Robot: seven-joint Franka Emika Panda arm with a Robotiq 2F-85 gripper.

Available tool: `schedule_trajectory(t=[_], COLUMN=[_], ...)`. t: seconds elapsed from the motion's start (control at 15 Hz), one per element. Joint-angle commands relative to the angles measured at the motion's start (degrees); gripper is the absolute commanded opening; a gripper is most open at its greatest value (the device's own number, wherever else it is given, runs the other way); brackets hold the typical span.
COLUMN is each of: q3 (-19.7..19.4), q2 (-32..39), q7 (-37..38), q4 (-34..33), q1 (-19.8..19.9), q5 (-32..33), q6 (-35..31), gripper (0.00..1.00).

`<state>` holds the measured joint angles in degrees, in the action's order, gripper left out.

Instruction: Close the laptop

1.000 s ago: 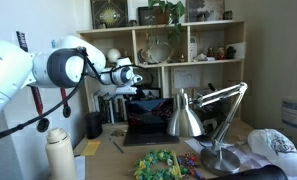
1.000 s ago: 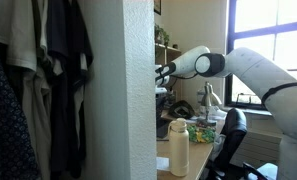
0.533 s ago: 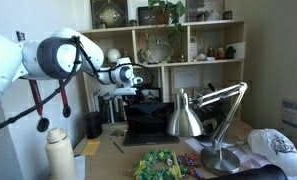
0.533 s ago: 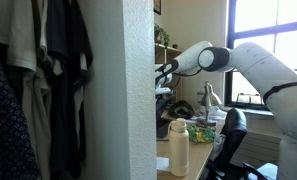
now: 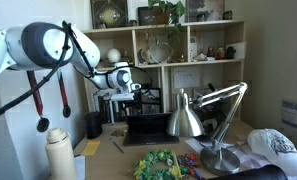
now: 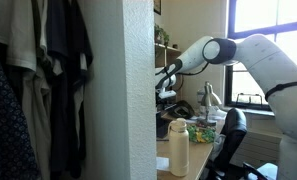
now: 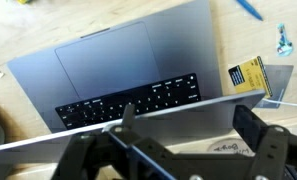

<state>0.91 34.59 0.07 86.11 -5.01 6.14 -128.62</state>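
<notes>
Gaping wide, the pincer (image 7: pixel 186 114) hangs at the top edge of the laptop (image 7: pixel 118 62) lid

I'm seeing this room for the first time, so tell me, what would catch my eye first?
The big white robot arm stretches from the side over the desk, its gripper open at the lid edge of the open laptop. Next comes the silver desk lamp, standing right beside the laptop in front of the cluttered shelves.
</notes>
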Motion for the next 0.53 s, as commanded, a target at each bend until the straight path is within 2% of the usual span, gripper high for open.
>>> schedule_trajectory(t=[0.0, 0.33, 0.47], q3=[-0.88, -2.72, -3.81], q2=[-5.53, -6.62, -6.47], q7=[1.64, 7.10, 8.96], q4=[8.79, 15.39, 17.33], q1=[-1.21, -2.51, -3.22], q5=[2.44, 5.98, 7.57], q6=[-1.65, -10.71, -11.70], gripper=[1.00, 1.00, 1.00])
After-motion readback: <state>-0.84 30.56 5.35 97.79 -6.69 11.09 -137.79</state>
